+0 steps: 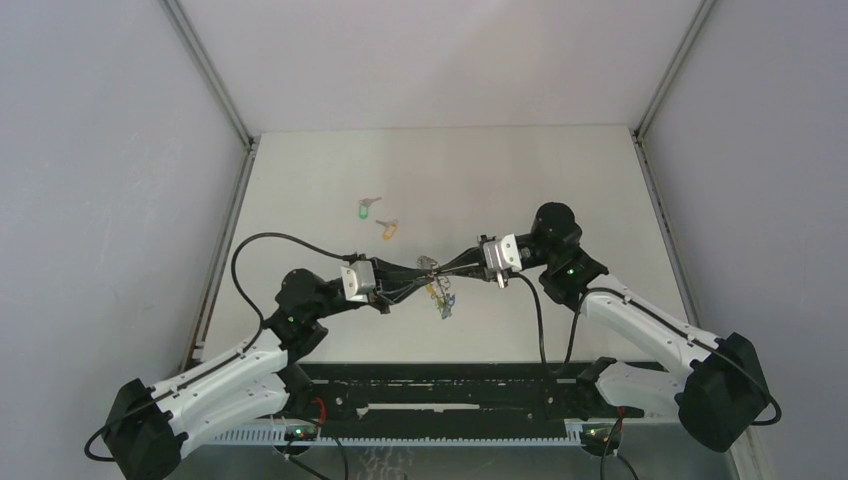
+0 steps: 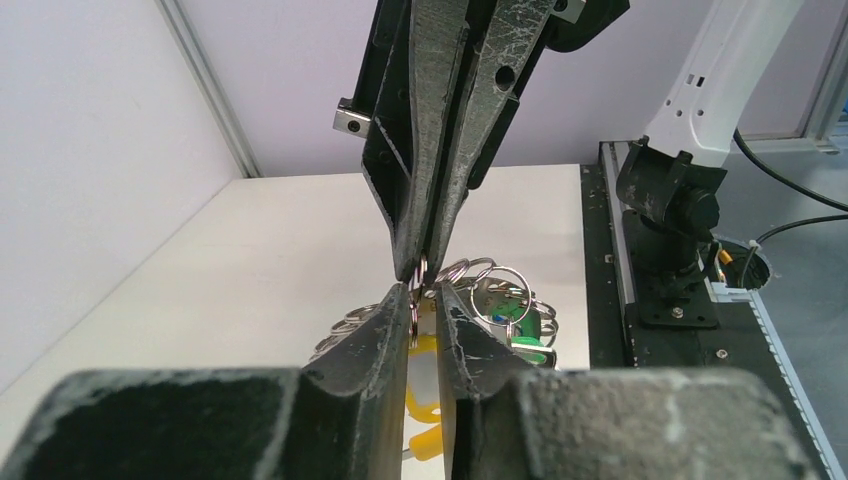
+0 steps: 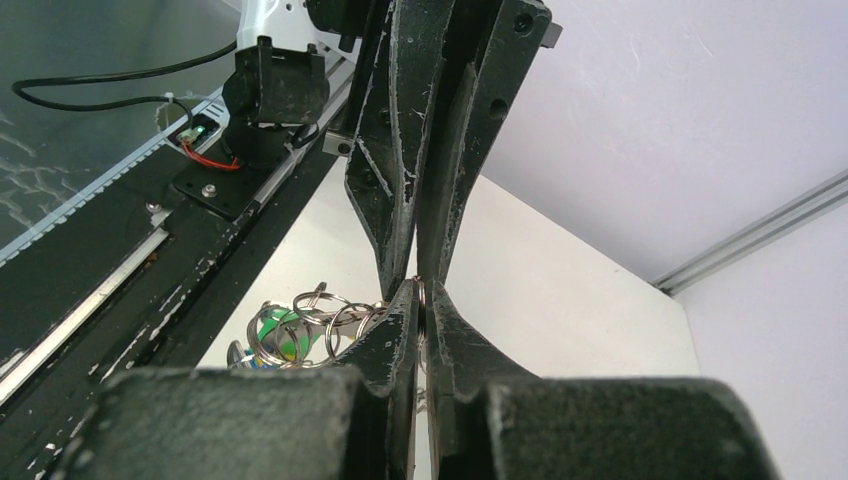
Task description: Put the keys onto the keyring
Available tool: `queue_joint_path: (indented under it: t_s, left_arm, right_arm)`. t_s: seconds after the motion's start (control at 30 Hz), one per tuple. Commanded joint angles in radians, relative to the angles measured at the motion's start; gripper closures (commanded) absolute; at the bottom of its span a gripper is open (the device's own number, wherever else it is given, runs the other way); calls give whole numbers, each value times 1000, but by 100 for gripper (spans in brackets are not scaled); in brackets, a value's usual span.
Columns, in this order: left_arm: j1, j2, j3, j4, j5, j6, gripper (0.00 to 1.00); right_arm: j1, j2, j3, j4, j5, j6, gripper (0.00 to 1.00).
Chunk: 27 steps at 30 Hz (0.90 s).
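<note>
Both grippers meet tip to tip above the table's middle. My right gripper point(image 1: 437, 264) point(image 3: 421, 290) is shut on one ring of the keyring point(image 1: 440, 297) point(image 2: 495, 290) point(image 3: 300, 320), a bunch of silver rings hanging below with a yellow tag point(image 2: 425, 400) and a green tag point(image 3: 268, 330). My left gripper point(image 1: 420, 272) point(image 2: 421, 292) faces it, jaws a narrow gap apart around that same ring, which lies against one finger. Two keys lie on the table farther back: one with a green tag point(image 1: 365, 210), one with an orange tag point(image 1: 388, 229).
White table point(image 1: 560, 180) between grey walls, with metal rails along both sides. A black base rail point(image 1: 450, 400) with cables runs along the near edge.
</note>
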Motion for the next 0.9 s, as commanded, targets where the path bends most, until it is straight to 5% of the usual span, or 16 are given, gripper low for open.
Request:
queue_joint_path:
  t_s: [0.0,0.4,0.57,0.87]
  left_arm:
    - [-4,1,74,47,-2,15,83]
    - [-4,8,85,-17,-26,43,100]
    - [-6,-6,123,-140,-67,75,100]
    - [-25,36,232,-400,-150,117,100]
  right_arm:
    - [8,5,7,64,8,29,100]
    - [8,-3,10,54,38,72,100]
    - [4,-18,75,-169,106,41,100]
    - [4,-50,175,-556,237,-78,74]
